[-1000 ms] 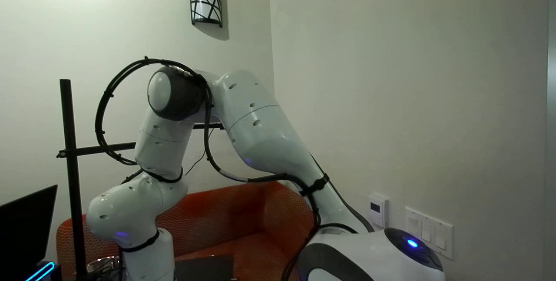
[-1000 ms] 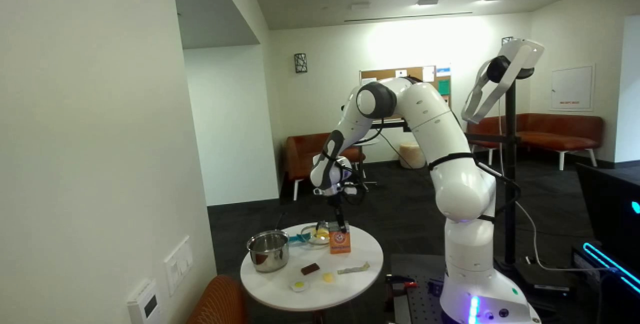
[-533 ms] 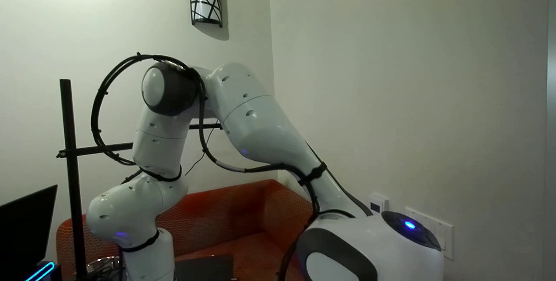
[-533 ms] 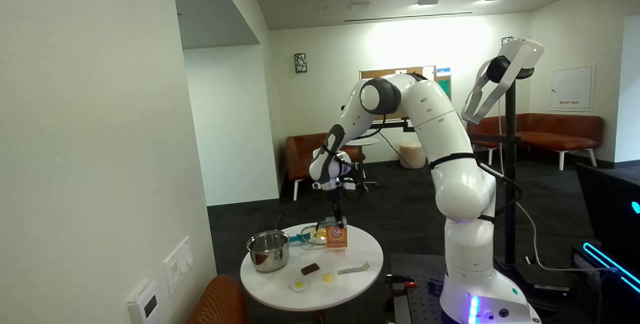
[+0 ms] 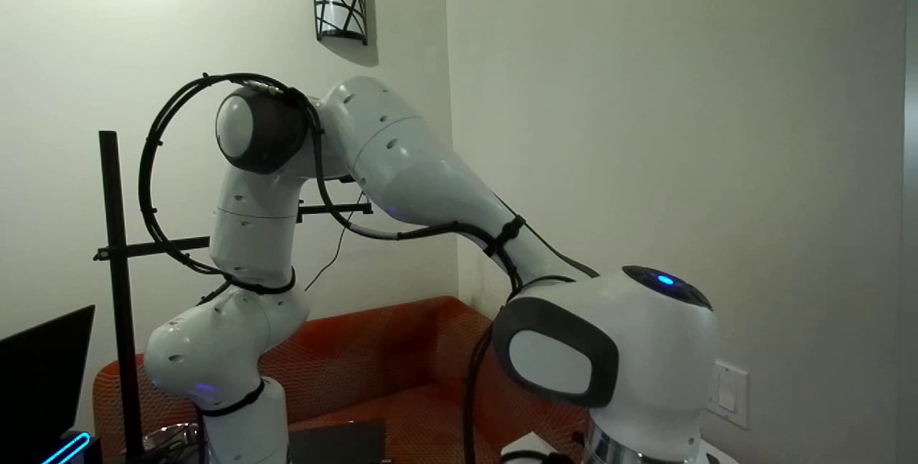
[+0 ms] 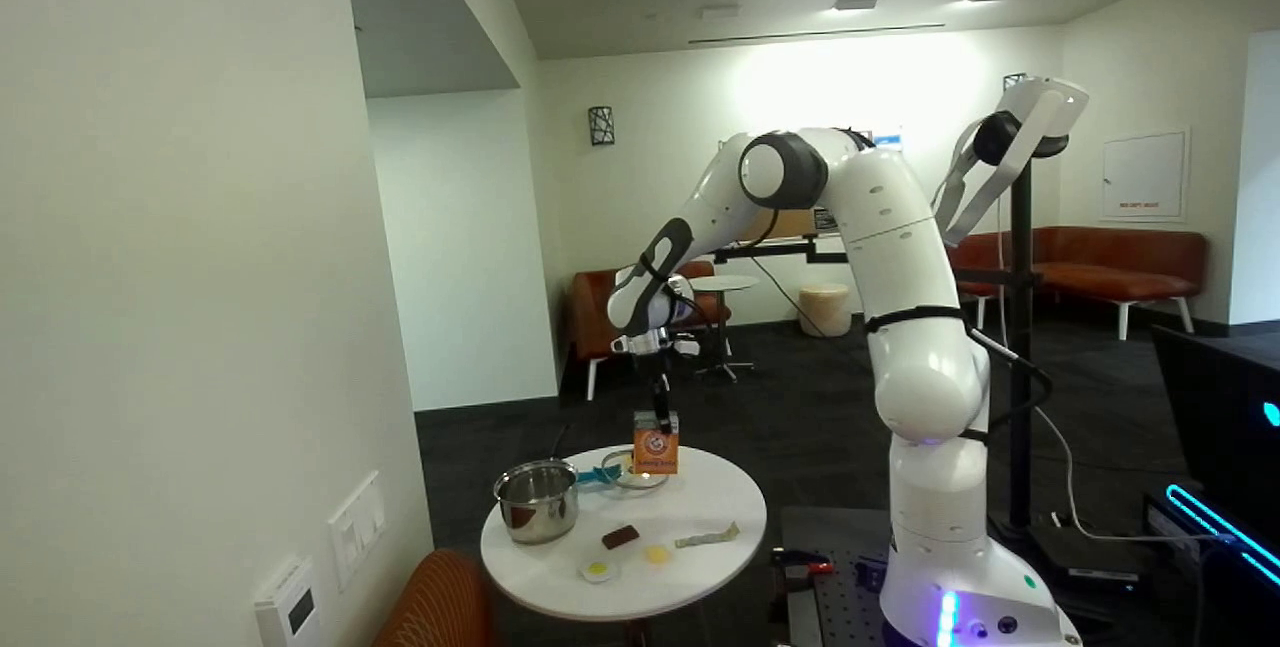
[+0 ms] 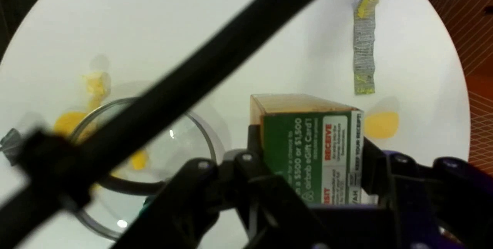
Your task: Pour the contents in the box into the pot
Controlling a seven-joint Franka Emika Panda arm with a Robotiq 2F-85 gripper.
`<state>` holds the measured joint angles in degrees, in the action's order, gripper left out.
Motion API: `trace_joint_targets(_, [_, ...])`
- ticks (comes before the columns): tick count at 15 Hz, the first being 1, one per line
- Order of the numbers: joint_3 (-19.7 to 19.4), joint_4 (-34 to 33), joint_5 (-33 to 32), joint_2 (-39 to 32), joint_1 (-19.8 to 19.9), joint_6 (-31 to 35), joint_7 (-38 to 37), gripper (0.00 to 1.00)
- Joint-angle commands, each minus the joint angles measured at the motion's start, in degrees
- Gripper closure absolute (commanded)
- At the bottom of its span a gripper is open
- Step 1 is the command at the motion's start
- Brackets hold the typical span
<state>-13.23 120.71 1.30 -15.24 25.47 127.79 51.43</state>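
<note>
Box, one, held upright in jaws, one pot

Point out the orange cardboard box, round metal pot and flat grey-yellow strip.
Orange cardboard box (image 6: pixel 656 448), in an exterior view: printed front face.
Round metal pot (image 6: pixel 547 513), in an exterior view: outer wall.
Flat grey-yellow strip (image 7: pixel 364 45), in the wrist view: grey middle.

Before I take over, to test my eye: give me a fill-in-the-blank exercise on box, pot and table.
The gripper holds an orange baking soda box; its text panel in the wrist view is mainly ____ in color.
On that panel, the fully readable red word is ____.
In an exterior view, the metal pot appears to the ____ of the box.
The round tabletop is colored ____.
Missing words: green; RECEIVE; left; white.
</note>
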Motion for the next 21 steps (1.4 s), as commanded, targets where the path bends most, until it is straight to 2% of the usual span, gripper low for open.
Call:
trace_joint_targets(1, [-0.3,0.7,-0.2,5.3,-2.3,-4.0,-2.7,0.72])
trace_joint_targets(11, [0.5,-5.0,-0.3,9.0,-7.5,-12.7,-7.4,0.72])
trace_joint_targets(21, [1.2,-21.6,-0.9,2.2,-9.6,-24.4,-15.2,0.72])
